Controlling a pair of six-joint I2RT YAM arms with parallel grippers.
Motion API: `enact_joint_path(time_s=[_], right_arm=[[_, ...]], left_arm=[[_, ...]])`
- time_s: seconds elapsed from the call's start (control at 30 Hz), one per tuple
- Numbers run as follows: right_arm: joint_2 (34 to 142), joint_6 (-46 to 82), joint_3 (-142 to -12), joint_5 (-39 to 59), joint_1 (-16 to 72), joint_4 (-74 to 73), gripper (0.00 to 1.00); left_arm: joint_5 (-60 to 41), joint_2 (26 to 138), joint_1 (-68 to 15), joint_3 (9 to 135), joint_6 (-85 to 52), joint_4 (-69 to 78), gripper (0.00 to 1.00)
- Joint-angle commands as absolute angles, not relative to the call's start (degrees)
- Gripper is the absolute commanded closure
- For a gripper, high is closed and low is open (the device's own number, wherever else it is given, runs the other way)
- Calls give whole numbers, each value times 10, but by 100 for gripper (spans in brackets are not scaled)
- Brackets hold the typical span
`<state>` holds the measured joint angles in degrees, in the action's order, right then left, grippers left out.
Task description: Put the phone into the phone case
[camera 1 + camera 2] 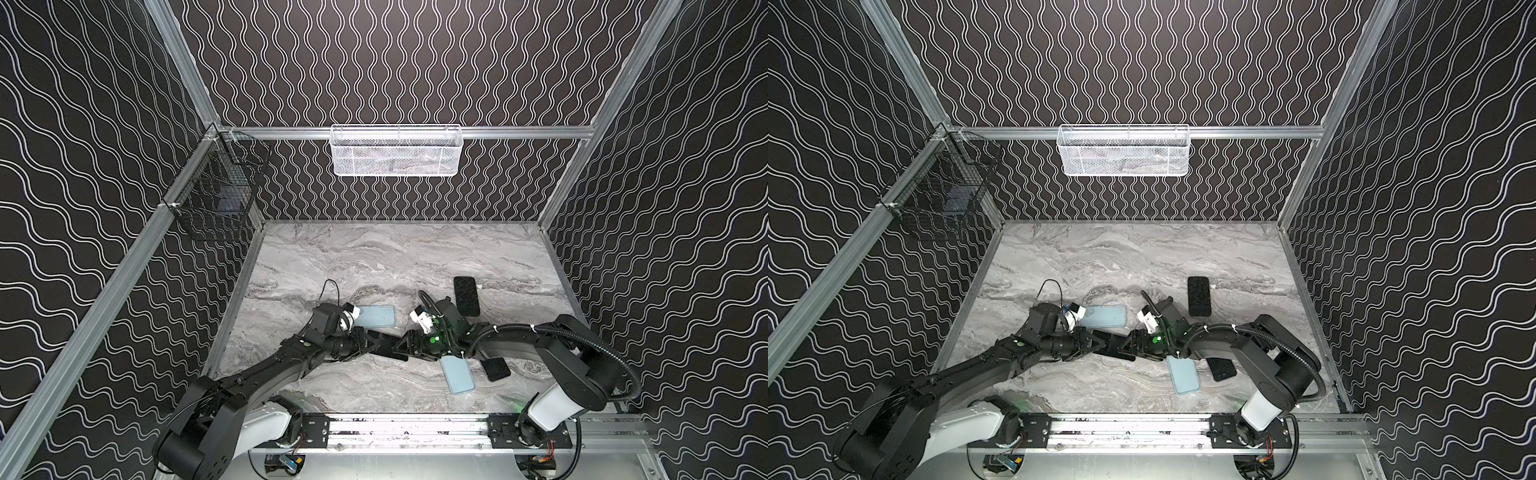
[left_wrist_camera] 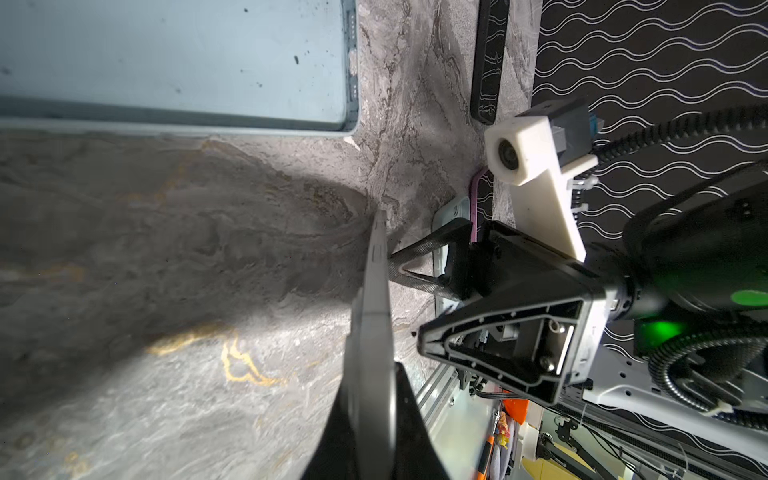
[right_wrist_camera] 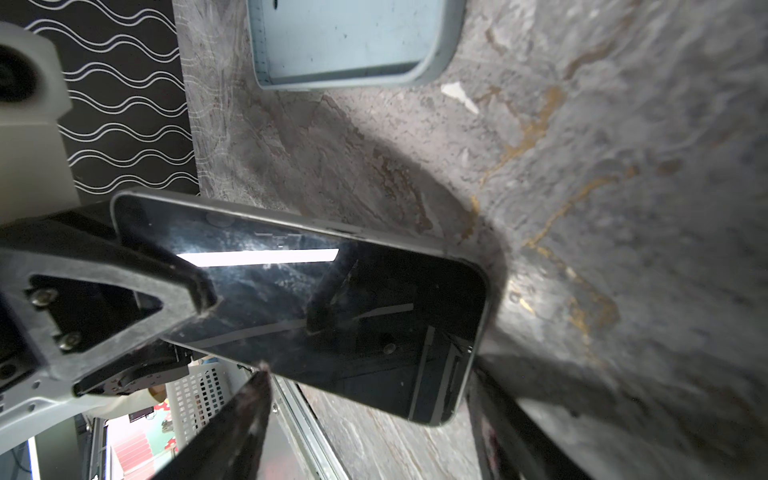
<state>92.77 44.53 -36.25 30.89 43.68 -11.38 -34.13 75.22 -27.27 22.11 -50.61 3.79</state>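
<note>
Left fingers (image 2: 411, 424): together, clamped flat on the phone (image 3: 353, 316), one on the screen and one on the back.
Right fingers (image 3: 241, 424): set wide, one at each side of the phone's other end. They look pressed against its edges, so I take both arms to be holding it.
Table (image 1: 374, 257): grey marble. I read the clock in a top view, with twelve at the back wall and the held phone at the centre.
Phone case (image 1: 376, 316): pale blue, hollow side up, flat on the table at about 12 o'clock, near the phone but apart from it.
Second case (image 1: 457, 376): the same blue, at 4 o'clock, partly under the right arm.
Phone: off the table, tilted rather than flat, bridging the two grippers near the front middle.
Spare phone (image 1: 466, 296): black, lying flat at 2 o'clock.
Step in hand: a handover to the left arm, I'd judge, since the open case lies on its side.
Doing it well: part the right fingers only once the left pinch is firm, then back them straight off without dragging the edges. Next, turn the screen up, seat one short end in the case and press the other down.
Risk: the glass is slick, and a pinch this near one end may let the phone swivel.
</note>
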Motion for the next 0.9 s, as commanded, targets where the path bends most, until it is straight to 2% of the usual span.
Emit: enact_joint_path(time_s=[0.0, 0.23, 0.37, 0.5, 0.73, 0.87], right_arm=[[912, 433, -368, 261, 431, -26, 23], [771, 372, -396, 207, 400, 40, 21], [687, 331, -432, 119, 393, 95, 19], [650, 287, -474, 57, 391, 149, 19], [569, 273, -458, 120, 328, 120, 20], [550, 297, -445, 263, 230, 76, 20]], left_arm=[[-311, 750, -272, 229, -492, 9, 98], [-298, 719, -258, 283, -447, -65, 100], [-304, 713, -230, 343, -422, -96, 100], [-320, 730, -204, 423, -398, -111, 100], [-418, 780, -163, 544, -361, -134, 100], [-489, 794, -151, 583, -363, -107, 100]])
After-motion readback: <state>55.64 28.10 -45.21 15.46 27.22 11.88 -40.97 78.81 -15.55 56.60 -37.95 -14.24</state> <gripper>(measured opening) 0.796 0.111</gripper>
